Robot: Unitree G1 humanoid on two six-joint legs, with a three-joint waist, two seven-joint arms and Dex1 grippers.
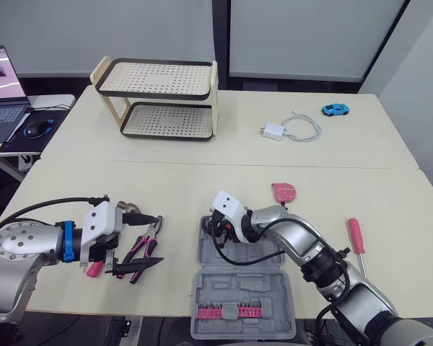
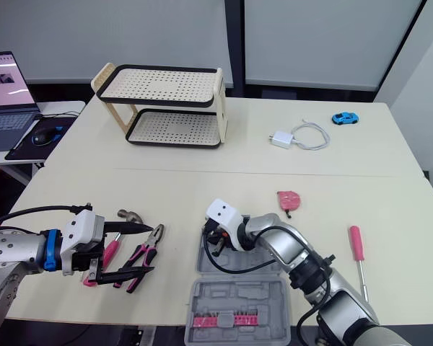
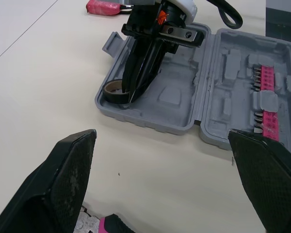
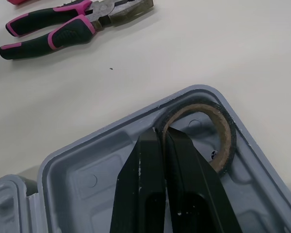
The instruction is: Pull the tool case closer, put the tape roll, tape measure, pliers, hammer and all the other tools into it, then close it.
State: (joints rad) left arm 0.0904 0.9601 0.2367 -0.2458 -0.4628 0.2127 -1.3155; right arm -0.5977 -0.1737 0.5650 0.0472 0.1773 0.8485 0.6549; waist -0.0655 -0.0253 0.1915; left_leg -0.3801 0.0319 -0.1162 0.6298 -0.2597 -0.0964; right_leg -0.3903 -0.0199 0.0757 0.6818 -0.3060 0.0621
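Head views: grey plastic tool case (image 1: 267, 288) lies open at the 6 o'clock edge of the beige table (image 1: 202, 180), two halves flat. The near half has a pink bit strip (image 1: 231, 312). R gripper (image 4: 160, 132) reaches into the far half's 11 o'clock corner.

R wrist view adds what the head views can't resolve: a black tape roll w/ brown cardboard core (image 4: 227, 133) sits flat in that corner, and the two black fingers are nearly together, pinched on the roll's wall, one inside the ring, one outside.

L wrist view shows the L gripper (image 3: 161, 136) w/ fingers wide apart, holding nothing. In the head views it hovers over the pink-and-black pliers (image 1: 146, 245) and the pink-handled hammer (image 2: 130, 215), both at 9 o'clock of the case, on the table, apart from it.

Pink tape measure (image 1: 283, 192) lies at 1 o'clock of the case. Pink-handled screwdriver (image 1: 356, 236) lies at 3 o'clock, well apart.
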